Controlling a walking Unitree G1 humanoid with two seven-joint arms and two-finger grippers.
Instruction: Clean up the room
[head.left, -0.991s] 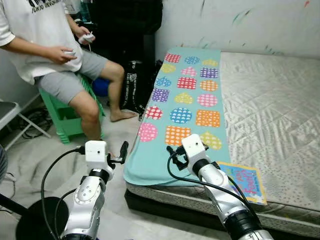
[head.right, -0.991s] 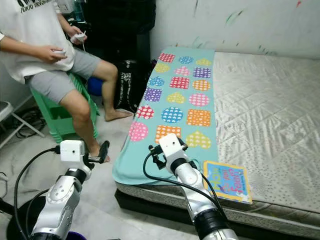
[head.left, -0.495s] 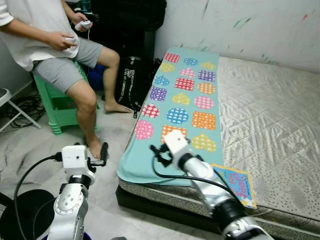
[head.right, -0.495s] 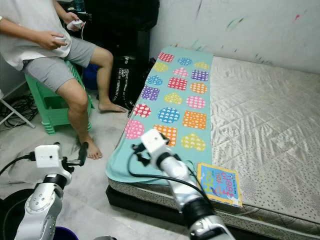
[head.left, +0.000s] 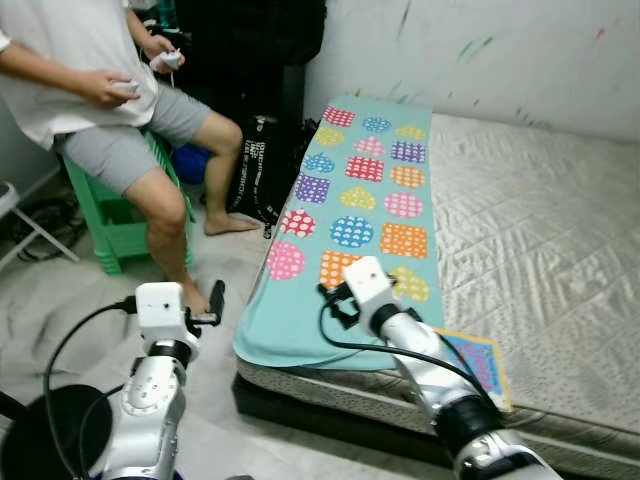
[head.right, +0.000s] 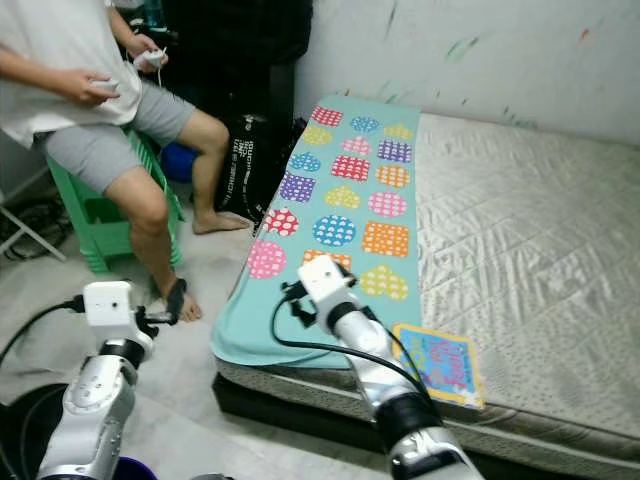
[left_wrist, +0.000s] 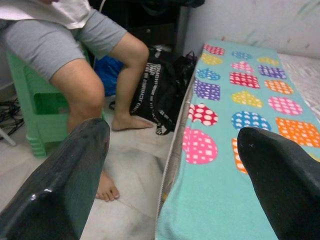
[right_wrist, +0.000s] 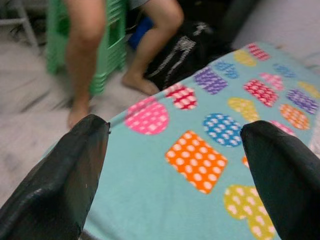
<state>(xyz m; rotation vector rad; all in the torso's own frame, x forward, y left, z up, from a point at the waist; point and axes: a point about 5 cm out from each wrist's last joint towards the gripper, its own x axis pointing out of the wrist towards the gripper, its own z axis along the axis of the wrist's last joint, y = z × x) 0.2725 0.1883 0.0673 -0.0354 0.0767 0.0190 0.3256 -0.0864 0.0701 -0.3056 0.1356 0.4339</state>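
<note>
A teal blanket (head.left: 370, 200) printed with colourful dotted shapes lies along the left side of a bare mattress (head.left: 540, 230). Its near end hangs over the bed's edge. A colourful book (head.left: 478, 362) lies on the mattress at the near edge, just right of the blanket. My right gripper (head.left: 336, 300) hovers over the blanket's near end, open, with nothing between its fingers (right_wrist: 60, 175). My left gripper (head.left: 214, 300) is over the floor left of the bed, open and empty, with its fingers (left_wrist: 65, 175) wide apart.
A person (head.left: 120, 120) sits on a green stool (head.left: 110, 215) at the left holding small controllers, one bare foot (left_wrist: 106, 186) near my left gripper. A black bag (head.left: 262, 165) leans against the bed. A folding chair (head.left: 20, 215) stands at the far left, and a dark round base (head.left: 40, 430) lies at the lower left.
The whole view has swung a little, so the camera moved. Both grippers keep about the same places relative to the blanket and stay open. The person's hands shifted slightly.
</note>
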